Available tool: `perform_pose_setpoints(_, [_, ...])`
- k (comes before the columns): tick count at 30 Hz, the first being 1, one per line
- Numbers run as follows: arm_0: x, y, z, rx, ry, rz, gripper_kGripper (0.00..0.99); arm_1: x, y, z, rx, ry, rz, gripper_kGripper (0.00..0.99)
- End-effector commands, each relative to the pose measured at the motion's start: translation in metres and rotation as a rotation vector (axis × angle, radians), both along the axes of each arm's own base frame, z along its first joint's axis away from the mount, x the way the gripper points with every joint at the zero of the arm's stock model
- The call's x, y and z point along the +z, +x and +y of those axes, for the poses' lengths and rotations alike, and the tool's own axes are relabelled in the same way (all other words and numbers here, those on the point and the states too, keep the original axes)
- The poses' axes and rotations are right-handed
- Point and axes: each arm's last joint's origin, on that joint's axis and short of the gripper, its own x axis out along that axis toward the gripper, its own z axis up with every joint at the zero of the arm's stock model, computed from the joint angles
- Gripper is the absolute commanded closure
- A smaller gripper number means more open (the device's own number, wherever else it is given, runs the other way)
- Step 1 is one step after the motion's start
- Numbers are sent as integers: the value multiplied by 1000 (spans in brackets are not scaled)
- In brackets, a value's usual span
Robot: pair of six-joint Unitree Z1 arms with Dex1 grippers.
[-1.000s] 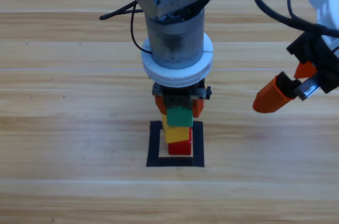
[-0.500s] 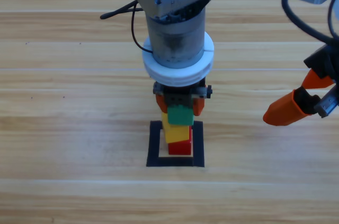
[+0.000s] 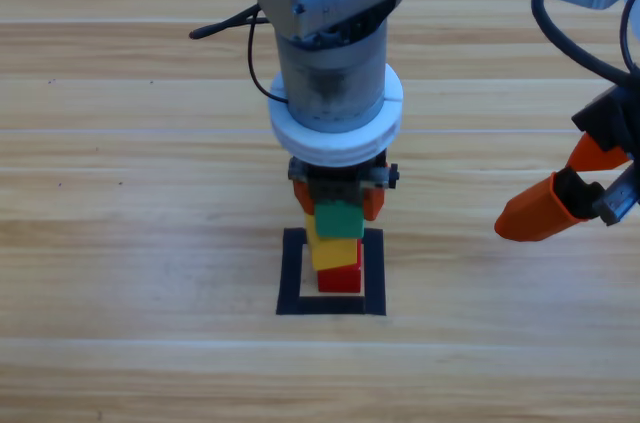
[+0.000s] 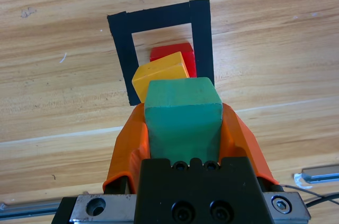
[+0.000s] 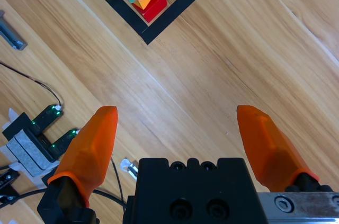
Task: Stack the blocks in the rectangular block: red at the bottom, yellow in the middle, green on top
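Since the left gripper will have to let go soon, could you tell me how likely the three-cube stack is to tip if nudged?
Fairly likely. The stack is one cube wide, and the yellow cube sits skewed on the red cube. The left gripper holds the green cube; opening evenly and lifting straight up seems safest.

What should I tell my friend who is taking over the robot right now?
Left pincer: shut on the green cube, holding it on top of the yellow cube.
Right pincer: open, holding nothing, off to the right above bare table.
Blocks: red cube sits inside the black tape square, yellow on it, green on top.
Done: all three stacked in the right order.
Left: open the left pincer and lift away gently, so the tower does not tip.
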Motion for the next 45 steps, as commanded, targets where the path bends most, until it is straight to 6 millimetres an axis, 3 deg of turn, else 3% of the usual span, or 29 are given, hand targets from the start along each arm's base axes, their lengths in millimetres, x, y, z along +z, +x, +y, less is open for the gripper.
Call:
perform_pose_setpoints(1, [-14,-1,-1,-11,37,9,990,-5,-4,-3,19,-3,4,0])
perform_pose_setpoints(45, [-21,6,4,-4,43,8,990,-4,-5,-4,18,-2,2,1])
